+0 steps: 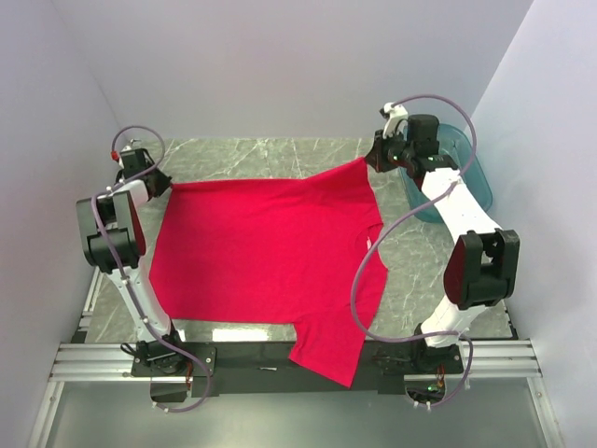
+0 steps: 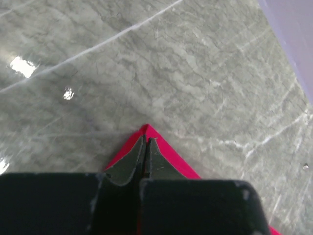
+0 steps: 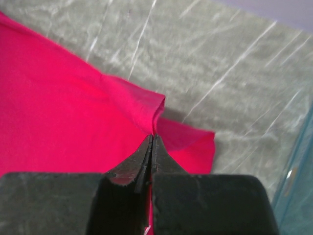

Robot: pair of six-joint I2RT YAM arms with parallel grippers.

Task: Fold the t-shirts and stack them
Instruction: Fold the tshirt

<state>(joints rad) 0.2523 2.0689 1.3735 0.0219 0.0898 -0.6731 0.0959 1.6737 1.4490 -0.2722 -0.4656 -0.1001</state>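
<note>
The bright red t-shirt (image 1: 270, 243) lies spread flat across the grey marble table (image 1: 261, 154), its neck toward the right, and one sleeve (image 1: 326, 350) hangs over the near edge. At the far left, my left gripper (image 1: 168, 185) is shut on the shirt's corner. In the left wrist view the fingertips (image 2: 145, 140) pinch the red point of cloth (image 2: 171, 156). My right gripper (image 1: 371, 161) is shut on the far right corner, lifting it high. In the right wrist view, folds of the t-shirt (image 3: 58, 98) gather at the closed tips (image 3: 152, 139).
A translucent teal bin (image 1: 466, 173) stands at the far right, just behind the right arm. Pale walls close in the table on the left, back and right. An aluminium rail (image 1: 280, 359) carrying both arm bases runs along the near edge.
</note>
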